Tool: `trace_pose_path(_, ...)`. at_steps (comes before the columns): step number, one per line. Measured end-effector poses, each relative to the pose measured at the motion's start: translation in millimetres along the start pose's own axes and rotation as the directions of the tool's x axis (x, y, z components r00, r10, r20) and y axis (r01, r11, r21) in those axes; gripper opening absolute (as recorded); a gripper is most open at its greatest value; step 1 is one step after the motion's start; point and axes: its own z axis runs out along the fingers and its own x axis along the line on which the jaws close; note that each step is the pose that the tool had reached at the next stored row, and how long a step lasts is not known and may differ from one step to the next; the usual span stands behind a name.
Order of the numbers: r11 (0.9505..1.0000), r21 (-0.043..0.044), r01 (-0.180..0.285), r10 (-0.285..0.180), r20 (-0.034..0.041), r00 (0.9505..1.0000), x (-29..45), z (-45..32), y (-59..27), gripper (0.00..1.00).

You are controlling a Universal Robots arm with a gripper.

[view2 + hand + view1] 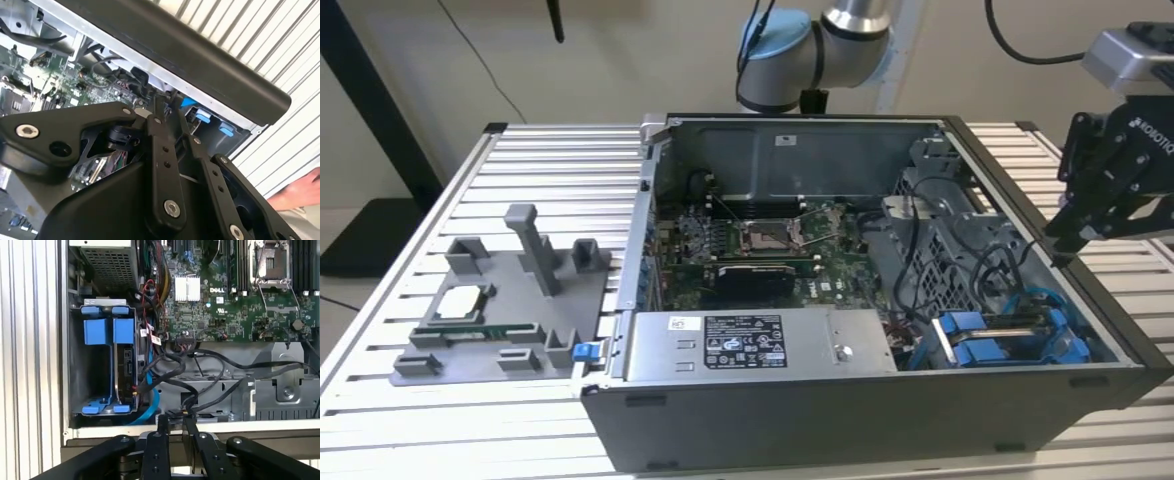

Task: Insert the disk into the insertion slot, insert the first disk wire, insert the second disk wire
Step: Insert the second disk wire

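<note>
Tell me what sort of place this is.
Likely a robotics lab workbench for computer assembly trials: an open desktop computer case lies on a slatted aluminium table, a robot arm rises behind it, and a grey parts fixture sits beside it.

Your arm (854, 20) is made of silver tube sections with rounded light-blue caps (771, 45) at its joints. A black cable (1014, 45) loops beside it toward a pale grey block (1134, 55) at the wrist. Under that block your gripper (1062, 243) is matte black, with white lettering along its side. In both wrist views you see its flat black links (210, 460), rounded at the ends, hinged to a broad black body and pinned with small silver screws (171, 208) beside dark round pivot holes.
</note>
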Motion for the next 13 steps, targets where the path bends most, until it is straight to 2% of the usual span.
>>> trace_pose_path(2,0.9997,-0.0254,-0.002,0.002,-0.0013,1.0,1.2,-0.2,-4.9,1.0)
trace_pose_path(3,0.9995,-0.0322,-0.003,0.003,-0.0017,1.0,2.0,-0.1,-6.9,1.0)
trace_pose_path(13,0.9986,-0.0534,-0.004,0.004,-0.0026,1.0,10.7,10.1,-14.4,1.0)
